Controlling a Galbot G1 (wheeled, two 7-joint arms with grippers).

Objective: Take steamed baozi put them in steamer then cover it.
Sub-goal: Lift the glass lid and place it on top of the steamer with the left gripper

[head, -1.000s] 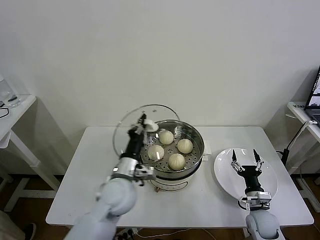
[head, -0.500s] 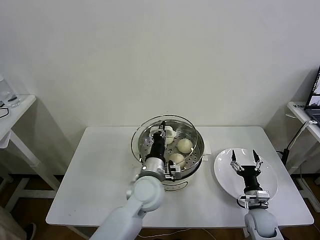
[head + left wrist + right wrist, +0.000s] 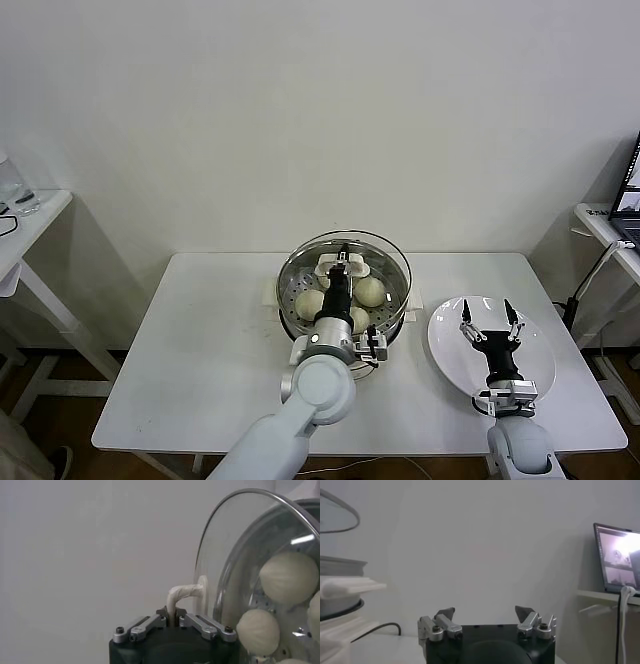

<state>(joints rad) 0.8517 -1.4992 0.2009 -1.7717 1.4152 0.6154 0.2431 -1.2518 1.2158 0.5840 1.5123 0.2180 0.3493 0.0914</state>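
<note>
Glass and steel are still apart at the middle of the white table [image 3: 190,340]: the cover [image 3: 345,252], a clear lid with a metal rim, is held over the steamer [image 3: 392,310], directly above its opening and clear of its rim. The lid has not seated yet. The left gripper [image 3: 340,268] is above the middle of the steamer, its fingers closed on the cover's cream-white handle [image 3: 184,594]; in the left wrist view the handle runs straight into the narrow gap between the two jaws. Under the glass, the steamed baozi [image 3: 308,303] lie on the perforated tray inside the steamer, directly below the gripper; four pale buns show in the head view, partly hidden by the arm, and three of them appear through the lid in the left wrist view [image 3: 288,577].

Beside the steamer, on the robot's right, lies a flat white plate [image 3: 445,350]. The right gripper [image 3: 490,318] is above that plate, well apart from the steamer, jaws spread wide and holding nothing.
</note>
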